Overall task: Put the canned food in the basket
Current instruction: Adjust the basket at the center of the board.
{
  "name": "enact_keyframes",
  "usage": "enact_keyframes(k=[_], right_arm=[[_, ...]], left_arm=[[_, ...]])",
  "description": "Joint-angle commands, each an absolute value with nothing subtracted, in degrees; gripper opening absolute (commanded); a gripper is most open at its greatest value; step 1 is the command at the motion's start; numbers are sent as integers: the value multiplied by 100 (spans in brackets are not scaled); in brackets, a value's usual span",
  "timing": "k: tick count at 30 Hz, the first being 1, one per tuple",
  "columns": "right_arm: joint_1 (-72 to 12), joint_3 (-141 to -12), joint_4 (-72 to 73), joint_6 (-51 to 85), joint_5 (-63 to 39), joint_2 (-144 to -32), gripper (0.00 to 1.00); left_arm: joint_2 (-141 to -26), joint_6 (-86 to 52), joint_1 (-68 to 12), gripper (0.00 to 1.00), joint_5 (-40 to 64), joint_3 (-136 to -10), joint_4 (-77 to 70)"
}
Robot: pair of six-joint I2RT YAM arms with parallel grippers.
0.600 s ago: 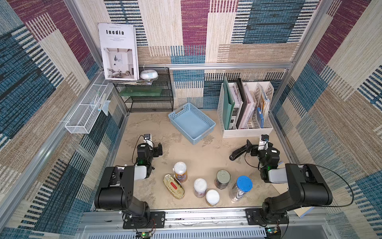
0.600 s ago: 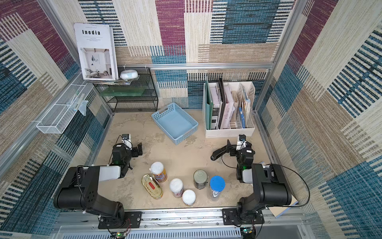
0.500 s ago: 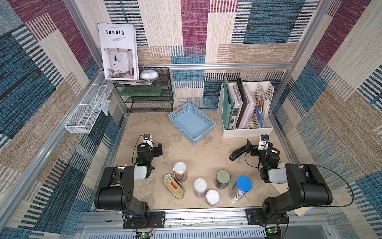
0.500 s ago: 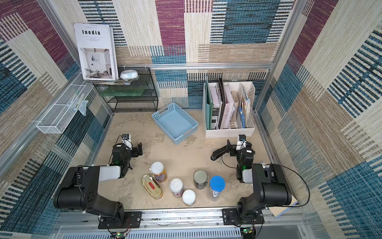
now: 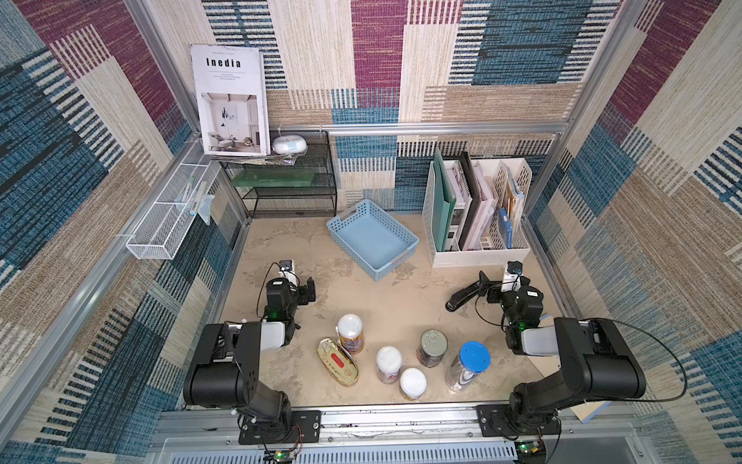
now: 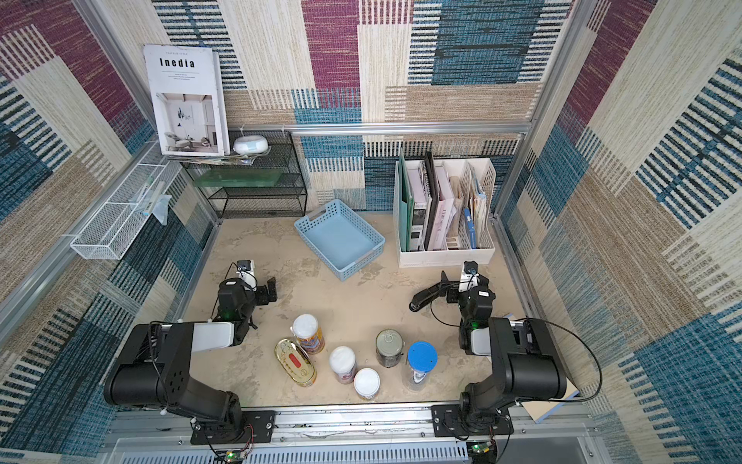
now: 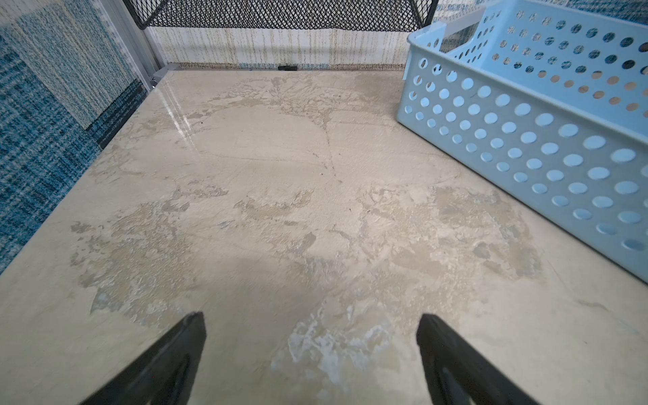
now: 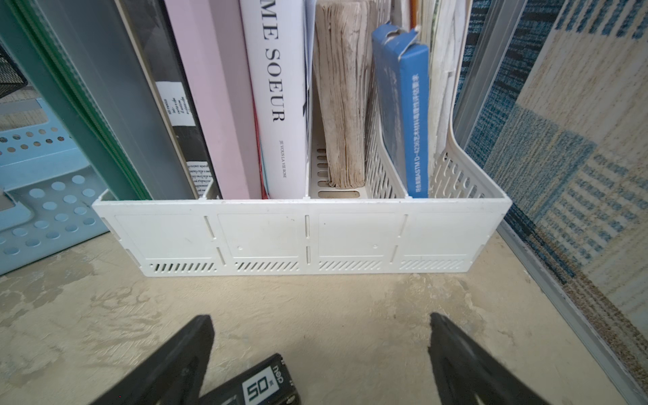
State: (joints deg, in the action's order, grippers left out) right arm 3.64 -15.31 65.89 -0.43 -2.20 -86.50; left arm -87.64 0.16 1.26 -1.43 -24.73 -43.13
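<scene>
In both top views the light blue basket [image 5: 371, 237] stands at the back of the table [image 5: 361, 289], turned at an angle, between the black mesh shelf [image 5: 289, 193] and the white file holder [image 5: 478, 253]. The cans are all on the table near the front edge, well apart from the basket: the orange-blue can [image 5: 350, 333], just beside it the flat gold tin [image 5: 338, 361], then the pink can [image 5: 388, 363], the yellow can [image 5: 412, 383] and the steel can [image 5: 433, 347]. A clear jar [image 5: 467, 365] with a blue lid stands next to the steel can. The left gripper [image 5: 307, 291] is low at the left side, and the right gripper [image 6: 451, 291] is at the right, by a black stapler [image 6: 427, 297].

In the left wrist view the jaws of the left gripper [image 7: 310, 317] stand wide over the table, with the basket [image 7: 526, 140] to one side.

In the right wrist view the right gripper [image 8: 321, 317] is also spread wide and faces the file holder [image 8: 301, 238]. The stapler [image 8: 252, 385] lies on the table, below and to the left of its fingers; I cannot tell if they touch it.
</scene>
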Motion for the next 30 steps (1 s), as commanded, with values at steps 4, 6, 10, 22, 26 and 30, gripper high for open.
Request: enact_keyframes(k=[4,6,10,22,26,30], right_arm=[[326,-1986,5246,295,379,-7922,99],[326,-2499,3990,498,688,-7461,99],[238,-3304,1967,1101,602,-6474,99],[-3473,-6858,-2173,2565,1348,-7401,100],[-4045,-8173,-2511,2802,877,-8901,99],[-4067,-8986,-2718,3082,762,-10019,99]], left_arm=[[-8370,28,99,97,-98,-2631,-3918],[-7842,-198,10,93,-824,-3125,-2456],[-6750,-819,-319,95,-1054,-3625,-1588],[-8983,391,-1041,95,1786,-8838,2854],[-9177,332,-1128,94,1844,-9188,3253],[-8853,413,-1195,94,1702,-8718,3340]])
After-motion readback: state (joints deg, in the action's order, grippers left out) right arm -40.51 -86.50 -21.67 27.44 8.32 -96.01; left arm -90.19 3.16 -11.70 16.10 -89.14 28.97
